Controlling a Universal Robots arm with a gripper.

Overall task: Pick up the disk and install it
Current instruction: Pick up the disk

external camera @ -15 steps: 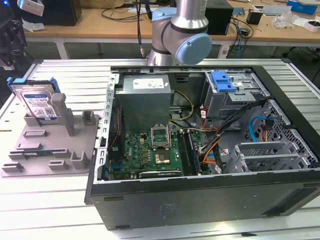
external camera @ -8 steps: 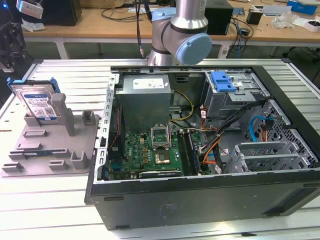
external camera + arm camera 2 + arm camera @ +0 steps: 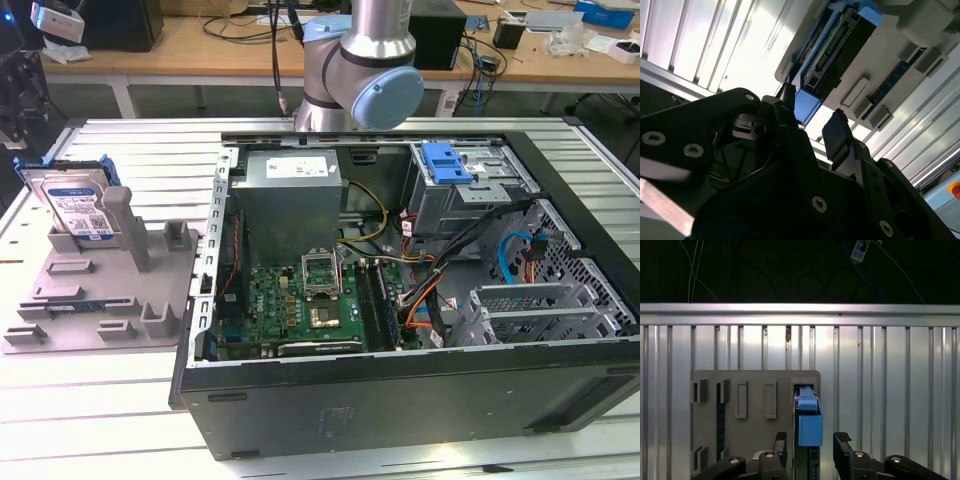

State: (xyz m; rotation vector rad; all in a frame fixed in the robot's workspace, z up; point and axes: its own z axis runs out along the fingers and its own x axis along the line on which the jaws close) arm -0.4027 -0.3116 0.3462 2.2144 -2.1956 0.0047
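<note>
Ribbed alu table (image 3: 90,410) carries grey plastic fixture (image 3: 110,300) at exterior view's left & open black PC case (image 3: 420,410) just beside it, on that view's right.

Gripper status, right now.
Gripper: open, holding nothing. In both wrist views the disk, standing in the grey holder, shows between its jaws.

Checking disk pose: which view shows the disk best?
Exterior view: the disk leans in the grey holder, label face visible. The second wrist view shows the disk from its connector edge, with blue bracket; the first wrist view shows it edge-on.
</note>
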